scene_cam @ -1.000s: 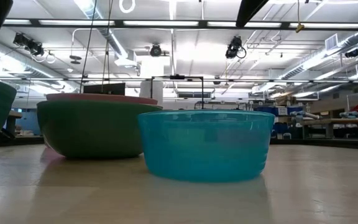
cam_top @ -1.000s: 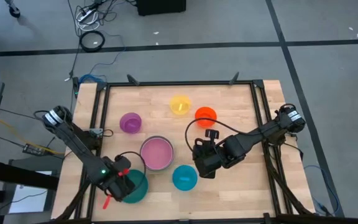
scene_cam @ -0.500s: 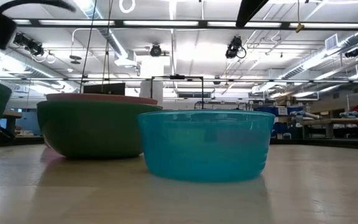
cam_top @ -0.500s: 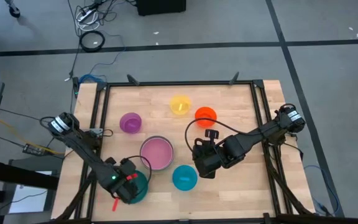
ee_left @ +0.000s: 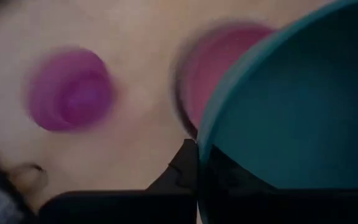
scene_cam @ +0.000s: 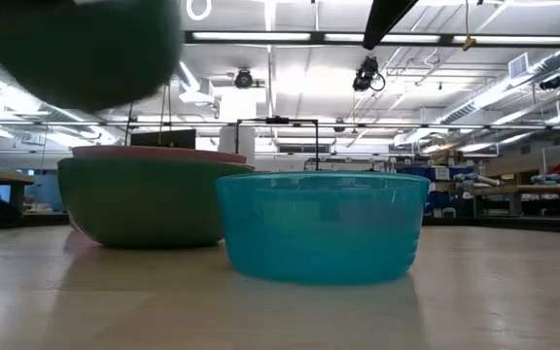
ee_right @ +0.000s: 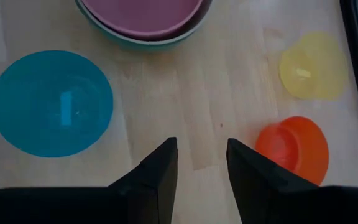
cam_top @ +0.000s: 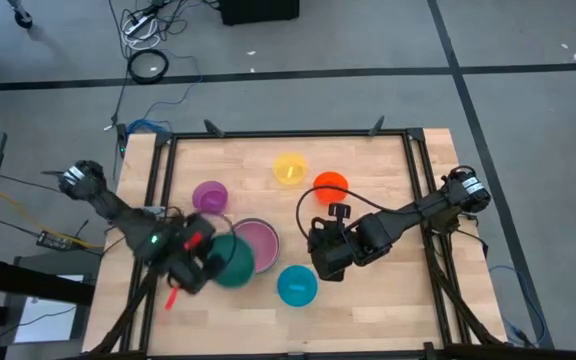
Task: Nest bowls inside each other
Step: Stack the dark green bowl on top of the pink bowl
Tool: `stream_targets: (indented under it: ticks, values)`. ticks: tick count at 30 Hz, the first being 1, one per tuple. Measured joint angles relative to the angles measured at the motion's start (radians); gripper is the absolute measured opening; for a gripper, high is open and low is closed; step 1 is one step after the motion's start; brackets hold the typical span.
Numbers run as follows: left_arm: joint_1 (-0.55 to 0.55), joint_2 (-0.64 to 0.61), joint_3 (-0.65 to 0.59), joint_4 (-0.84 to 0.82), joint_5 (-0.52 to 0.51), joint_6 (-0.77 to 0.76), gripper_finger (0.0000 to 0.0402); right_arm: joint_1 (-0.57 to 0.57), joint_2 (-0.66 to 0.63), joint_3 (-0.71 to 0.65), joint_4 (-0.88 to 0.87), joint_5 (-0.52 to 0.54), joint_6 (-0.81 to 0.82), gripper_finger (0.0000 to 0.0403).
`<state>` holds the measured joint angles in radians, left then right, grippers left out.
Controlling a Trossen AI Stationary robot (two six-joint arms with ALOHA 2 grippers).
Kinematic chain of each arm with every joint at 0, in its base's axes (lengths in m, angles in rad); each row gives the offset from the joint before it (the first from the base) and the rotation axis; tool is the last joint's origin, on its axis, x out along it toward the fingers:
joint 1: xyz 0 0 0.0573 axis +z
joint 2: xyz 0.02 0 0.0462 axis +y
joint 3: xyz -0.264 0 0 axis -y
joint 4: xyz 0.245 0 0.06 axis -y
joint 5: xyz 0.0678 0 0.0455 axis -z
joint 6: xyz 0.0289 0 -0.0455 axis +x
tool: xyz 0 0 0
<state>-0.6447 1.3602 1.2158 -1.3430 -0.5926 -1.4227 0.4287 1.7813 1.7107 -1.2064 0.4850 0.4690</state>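
Lifting off the wooden table [cam_top: 388, 170], the round dark teal plastic bowl [cam_top: 233, 262] now hangs in the air, pinched by its rim in the left gripper [cam_top: 200, 266], whose fingers have snapped from wide open to tight on the rim within the last second. A moment ago that bowl sat at about seven o'clock on the table; now it has swung inward and up, overlapping the edge of the stack near the middle, where a pink round plastic bowl [cam_top: 259, 243] already rests inside a larger sage-green one [scene_cam: 144, 199]. From table height the carried bowl shows only as a dark blur high on one side, so I cannot say quite how level it is. The right gripper [ee_right: 199, 163] hovers over bare wood at about three o'clock from the stack, fingers parted and holding nothing, unchanged. The small blue round bowl [cam_top: 297, 286] sits at six o'clock, the purple one [cam_top: 209, 196] at ten, and the yellow [cam_top: 289, 168] and orange [cam_top: 331, 186] bowls at twelve to one, all untouched. The pick has succeeded, I would judge, and the teal bowl looks no wider than the pink one, so the stack is where it should go.
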Motion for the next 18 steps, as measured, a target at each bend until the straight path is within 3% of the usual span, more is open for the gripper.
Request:
stream_targets:
  ticks: [5,9,18]
  values:
    - [0.192,0.000,-0.053,0.131,-0.013,0.227,0.0006,-0.004,0.000,0.000,-0.001,-0.001,0.001,0.0125]
    - [0.297,0.015,-0.087,0.282,0.062,0.380,0.0006,-0.004,0.000,0.000,-0.003,-0.002,0.006,0.0123]
    - [0.359,0.062,-0.109,0.308,0.204,0.425,0.0040,0.001,0.000,0.000,-0.004,-0.002,0.024,0.0123]
